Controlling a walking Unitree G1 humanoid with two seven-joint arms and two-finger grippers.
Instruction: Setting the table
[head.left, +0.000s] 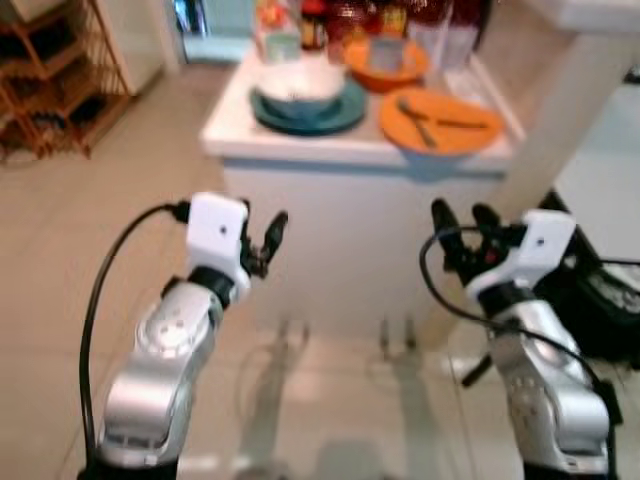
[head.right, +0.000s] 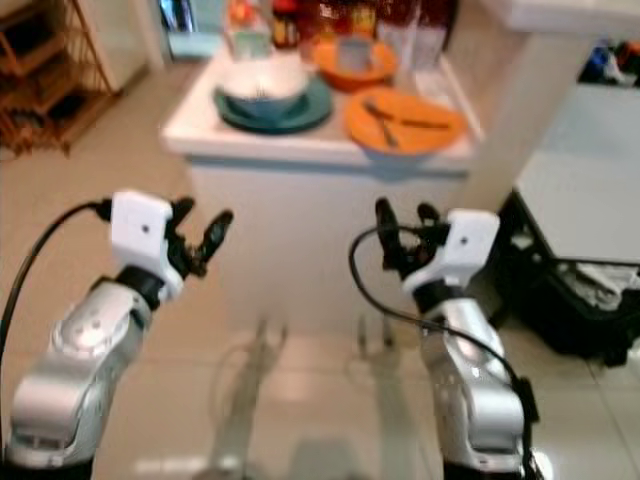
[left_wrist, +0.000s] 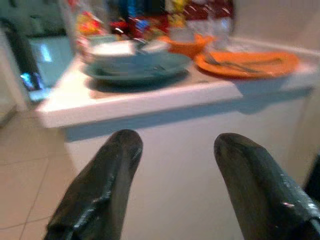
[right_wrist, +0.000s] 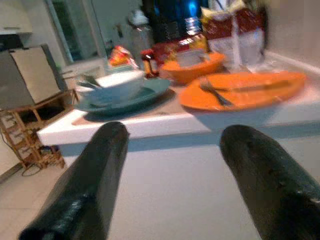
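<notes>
A white rectangular counter (head.left: 350, 150) stands ahead on the pale tiled floor (head.left: 60, 250), and everything else is placed from it. On its top, toward the robot's right, lies a flat orange round plate (head.left: 440, 122) with a grey fork (head.left: 416, 120) and a dark knife (head.left: 462, 124) resting across it. Beside that plate, toward the robot's left, sits a teal round plate (head.left: 308, 108) carrying a white bowl (head.left: 300, 80). Behind the two plates is an orange bowl (head.left: 385, 60) with a pale cup-like thing inside it — too blurred to tell more — and further back a row of jars and packets (head.left: 350, 15), also blurred. The left gripper (head.left: 268, 240) hangs in front of the counter's near face, higher than its top and apart from it, black fingers (left_wrist: 100, 190) spread with nothing between them. The right gripper (head.left: 462, 232) is likewise in front of the near face, on the orange plate's side, fingers (right_wrist: 270, 175) parted and empty. A wooden rack (head.left: 50, 80) stands well off the counter's left side.
</notes>
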